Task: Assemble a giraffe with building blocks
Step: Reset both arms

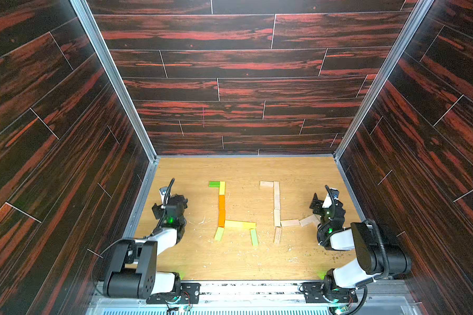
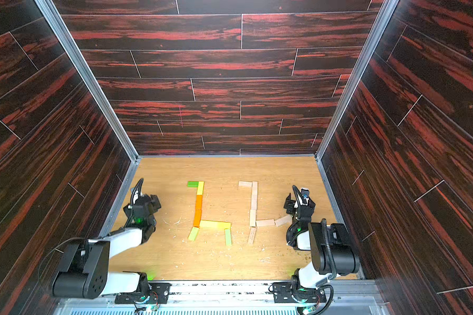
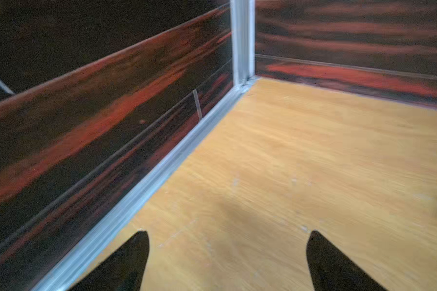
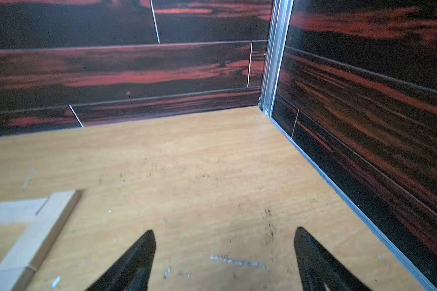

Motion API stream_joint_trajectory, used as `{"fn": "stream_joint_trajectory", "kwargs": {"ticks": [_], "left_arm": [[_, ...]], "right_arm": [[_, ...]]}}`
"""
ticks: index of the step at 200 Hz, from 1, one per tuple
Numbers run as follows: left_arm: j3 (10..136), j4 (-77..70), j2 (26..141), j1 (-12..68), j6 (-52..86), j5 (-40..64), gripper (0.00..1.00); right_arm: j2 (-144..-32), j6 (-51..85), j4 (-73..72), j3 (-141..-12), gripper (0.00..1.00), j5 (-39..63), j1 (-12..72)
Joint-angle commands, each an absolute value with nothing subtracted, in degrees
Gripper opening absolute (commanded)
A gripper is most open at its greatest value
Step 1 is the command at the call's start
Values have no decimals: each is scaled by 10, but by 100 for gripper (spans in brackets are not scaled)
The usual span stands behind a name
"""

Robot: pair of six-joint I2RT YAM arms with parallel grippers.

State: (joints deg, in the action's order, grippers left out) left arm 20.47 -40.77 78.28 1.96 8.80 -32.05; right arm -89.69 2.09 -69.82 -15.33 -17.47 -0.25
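Alignment matters: left pincer (image 3: 228,233) and right pincer (image 4: 225,229) both gape empty; the askew plain plank (image 1: 307,220) needs squaring against its neighbouring plank (image 1: 290,223).

Tabletop (image 1: 243,261): pale wood grain, matt, scuffed, flecked. Painted blocks (image 1: 221,210): wood, smooth coloured coat. Plain blocks (image 1: 276,196): bare pale wood. Walls (image 1: 230,62): dark red-streaked wood-grain panels. Corner rails (image 1: 115,79): silvery metal.

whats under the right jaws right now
Only bare table with pale specks shows below the open right gripper; the spot its body covers cannot be seen.
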Motion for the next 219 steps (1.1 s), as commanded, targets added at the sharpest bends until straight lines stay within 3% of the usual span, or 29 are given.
{"fn": "stream_joint_trajectory", "kwargs": {"ticks": [1, 27, 50, 219], "left_arm": [[174, -544, 824, 17, 84, -292, 100], [213, -600, 918, 17, 61, -293, 100], [234, -479, 880, 10, 85, -270, 100], [231, -490, 882, 10, 83, -272, 100]], "right_arm": [[-904, 33, -703, -160, 86, -160, -7], [-904, 33, -701, -161, 87, -158, -8], [-903, 33, -703, -161, 99, -158, -8], [-903, 32, -706, -159, 98, -159, -8]]}}
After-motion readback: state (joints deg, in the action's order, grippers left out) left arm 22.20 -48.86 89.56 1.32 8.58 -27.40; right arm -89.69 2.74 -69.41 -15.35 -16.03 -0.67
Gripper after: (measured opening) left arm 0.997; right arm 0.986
